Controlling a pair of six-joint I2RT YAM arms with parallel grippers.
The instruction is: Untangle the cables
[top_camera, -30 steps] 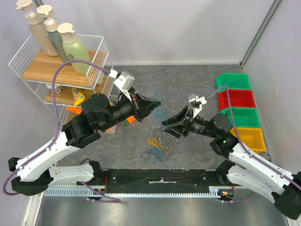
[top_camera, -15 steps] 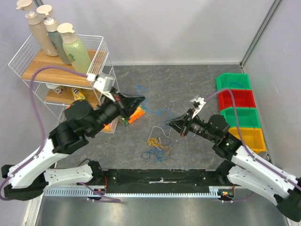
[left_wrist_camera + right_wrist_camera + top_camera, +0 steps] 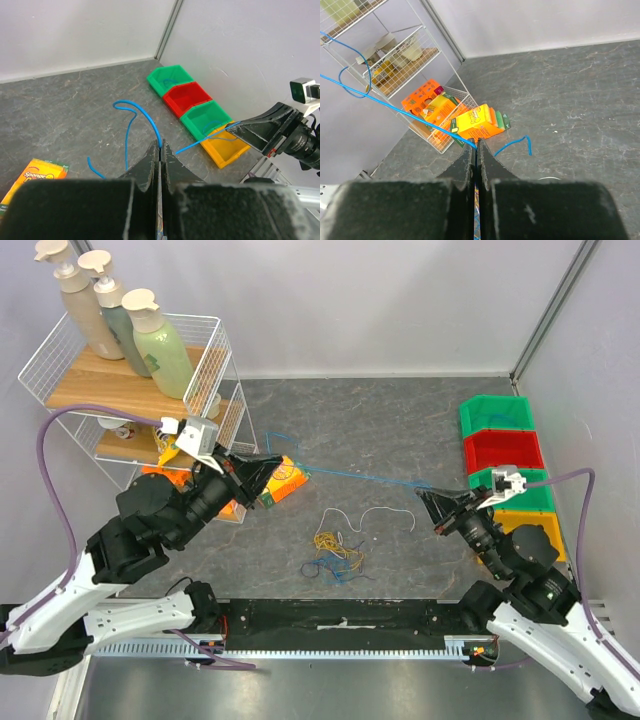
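A thin blue cable (image 3: pixel 350 474) runs taut above the table between my two grippers. My left gripper (image 3: pixel 284 457) is shut on its left part; in the left wrist view the blue cable (image 3: pixel 145 112) loops out from the pinched tips (image 3: pixel 160 146). My right gripper (image 3: pixel 421 494) is shut on the other part, and the blue cable (image 3: pixel 395 107) leads away from its tips (image 3: pixel 476 144) with a short free end (image 3: pixel 517 141). A tangle of yellow, blue and dark cables (image 3: pixel 335 558) lies on the table below, with a white cable (image 3: pixel 375 512) beside it.
A white wire rack (image 3: pixel 215 360) with pump bottles (image 3: pixel 160 340) stands at the back left. An orange sponge pack (image 3: pixel 283 483) lies by its foot. Green, red and yellow bins (image 3: pixel 505 450) line the right edge.
The right gripper shut on the blue cable. Both arms then drew apart, left arm leftward and right arm rightward, pulling the blue cable taut and away from the tangle.
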